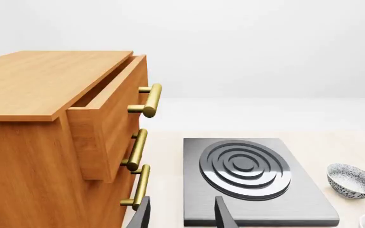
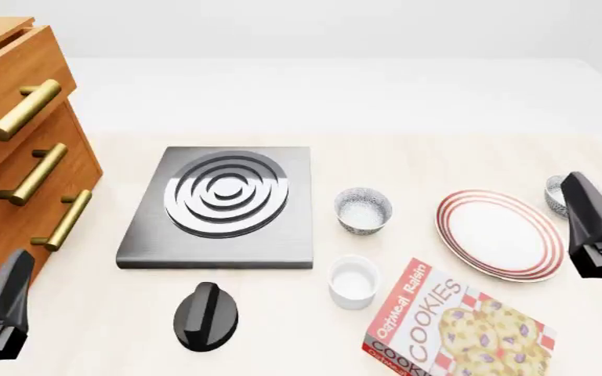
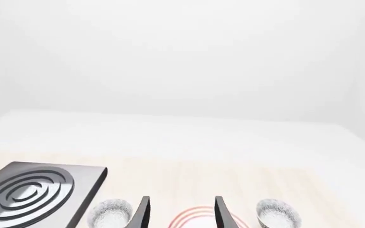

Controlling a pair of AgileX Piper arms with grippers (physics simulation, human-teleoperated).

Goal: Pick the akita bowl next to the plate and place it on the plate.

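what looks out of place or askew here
The top drawer of the wooden cabinet stands partly open, while the two below are shut. The cookie box lies flat at an angle to the table edge. Nothing is spilled or damaged.

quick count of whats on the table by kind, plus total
speckled bowls: 2
plain white cup: 1
red-ringed plate: 1
grey burner slab: 1
black knob: 1
cookie box: 1
wooden drawer cabinet: 1
total: 8
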